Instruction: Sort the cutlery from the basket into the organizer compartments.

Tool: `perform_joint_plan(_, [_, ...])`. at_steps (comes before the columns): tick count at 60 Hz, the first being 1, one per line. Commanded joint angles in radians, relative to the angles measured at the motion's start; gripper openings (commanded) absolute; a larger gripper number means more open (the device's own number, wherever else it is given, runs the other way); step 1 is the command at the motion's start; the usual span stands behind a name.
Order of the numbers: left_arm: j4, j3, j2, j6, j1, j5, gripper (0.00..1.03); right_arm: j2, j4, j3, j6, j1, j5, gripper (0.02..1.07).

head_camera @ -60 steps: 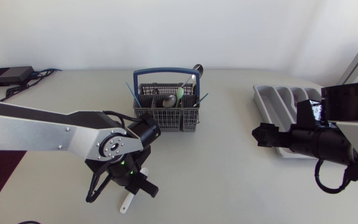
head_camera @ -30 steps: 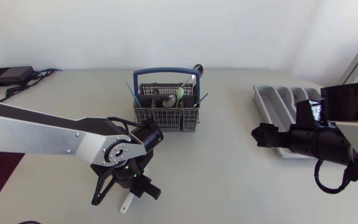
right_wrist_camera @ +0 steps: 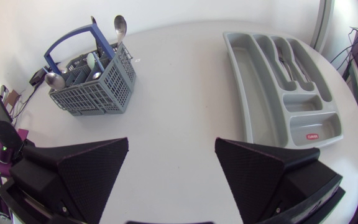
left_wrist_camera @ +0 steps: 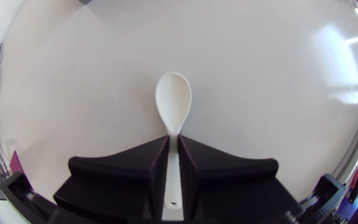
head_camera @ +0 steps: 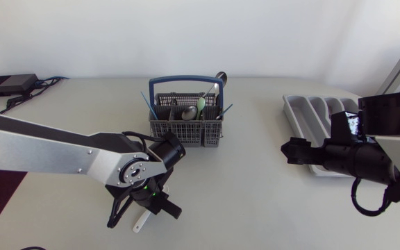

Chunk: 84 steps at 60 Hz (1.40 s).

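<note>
A white plastic spoon [left_wrist_camera: 173, 102] lies flat on the table, bowl pointing away from my left gripper [left_wrist_camera: 173, 140]. The gripper's two black fingers press the spoon's handle from both sides, so it is shut on it. From above, the left gripper [head_camera: 155, 204] is low over the table in front of the basket, with the spoon's handle end [head_camera: 139, 223] sticking out beneath it. The grey wire basket [head_camera: 186, 119] with a blue handle holds several pieces of cutlery. My right gripper [head_camera: 290, 151] hovers open and empty beside the grey organizer [head_camera: 310, 111].
The organizer [right_wrist_camera: 253, 93] has long compartments, and forks [right_wrist_camera: 284, 59] lie in one of them. In the right wrist view the basket [right_wrist_camera: 92, 93] stands ahead of the right gripper [right_wrist_camera: 171, 165]. A black power adapter [head_camera: 7, 85] with cables sits at the far left corner.
My left arm has shifted a little to the right over the spoon, and its fingers have drawn in on the handle. The spoon and the right arm have stayed in place.
</note>
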<state>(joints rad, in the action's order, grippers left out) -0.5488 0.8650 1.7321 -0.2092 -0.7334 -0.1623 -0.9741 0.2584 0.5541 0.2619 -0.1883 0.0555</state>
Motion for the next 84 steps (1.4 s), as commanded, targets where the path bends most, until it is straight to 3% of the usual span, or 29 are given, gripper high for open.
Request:
perform_joint_plan(1, [-0.031, -0.070, 0.101, 0.001, 0.014, 0.004, 0.03, -0.006, -0.010, -0.029, 0.005, -0.003, -0.005, 1.02])
perform_joint_plan(38, [-0.068, -0.047, -0.154, 0.033, 0.026, 0.053, 0.03, -0.015, -0.007, -0.014, 0.005, -0.007, 0.010, 1.02])
perform_joint_plan(54, [-0.054, 0.003, -0.229, 0.039, 0.045, 0.132, 0.03, -0.067, 0.064, 0.061, 0.020, -0.003, 0.170, 1.02])
perform_joint_plan(69, [0.082, 0.008, -0.298, 0.034, 0.032, 0.167, 0.04, -0.233, 0.183, 0.205, 0.016, 0.007, 0.339, 1.02])
perform_joint_plan(73, [0.098, 0.022, -0.301, 0.031, 0.034, 0.181, 0.04, -0.253, 0.183, 0.224, 0.014, 0.000, 0.356, 1.02])
perform_joint_plan(79, [0.121, 0.046, -0.301, 0.011, 0.034, 0.187, 0.04, -0.255, 0.162, 0.216, -0.024, -0.011, 0.465, 1.02])
perform_joint_plan(84, [0.156, 0.075, -0.292, -0.015, 0.043, 0.205, 0.04, -0.252, 0.125, 0.204, -0.064, -0.053, 0.478, 1.02])
